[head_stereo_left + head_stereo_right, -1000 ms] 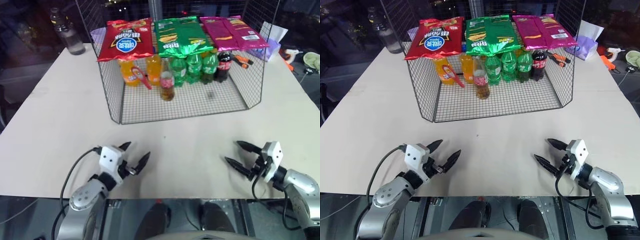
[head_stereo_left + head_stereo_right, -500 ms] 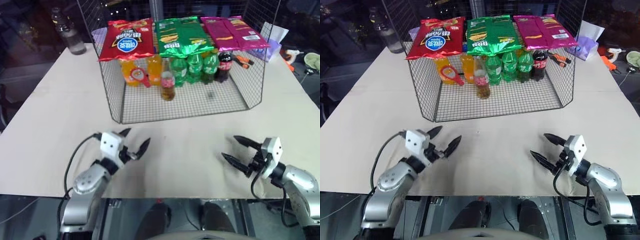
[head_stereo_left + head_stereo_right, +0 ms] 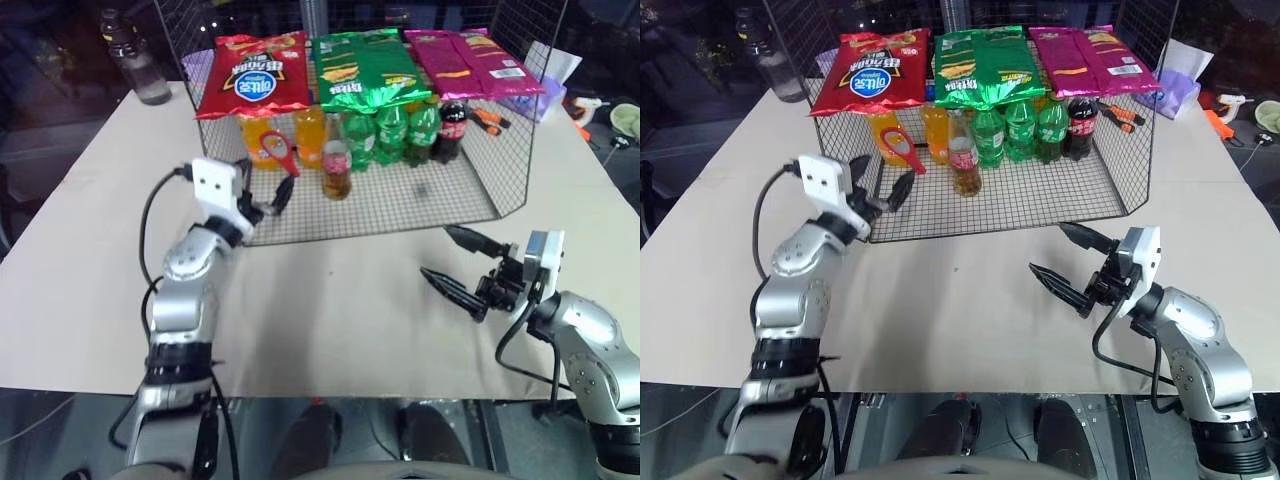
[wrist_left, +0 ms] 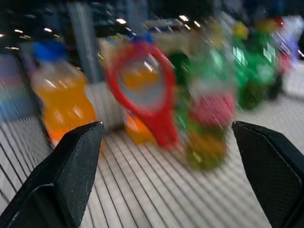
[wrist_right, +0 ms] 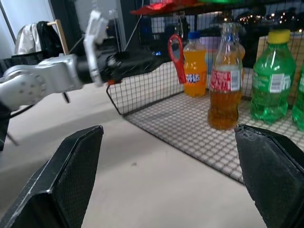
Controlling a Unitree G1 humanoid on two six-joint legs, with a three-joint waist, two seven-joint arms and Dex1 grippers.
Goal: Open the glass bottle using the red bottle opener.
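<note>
1. My left gripper [image 3: 262, 200] is open and empty at the wire rack's [image 3: 480, 205] front edge; my right gripper [image 3: 458, 263] is open too.
2. The opener [image 3: 276, 150] hangs inside, beside the bottle [image 3: 336, 168].
3. I should close on its handle squarely, clear of the mesh.

1. A robot test lab staged as a snack shop: a wire mesh display rack [image 3: 1095, 190] sits on a paper-covered table [image 3: 970, 310], just ahead of the raised grippers.
2. Crisp bags [image 3: 868, 70] lie on the rack above rowed soda bottles [image 3: 1018, 125].
3. Dark surroundings hold cables.
</note>
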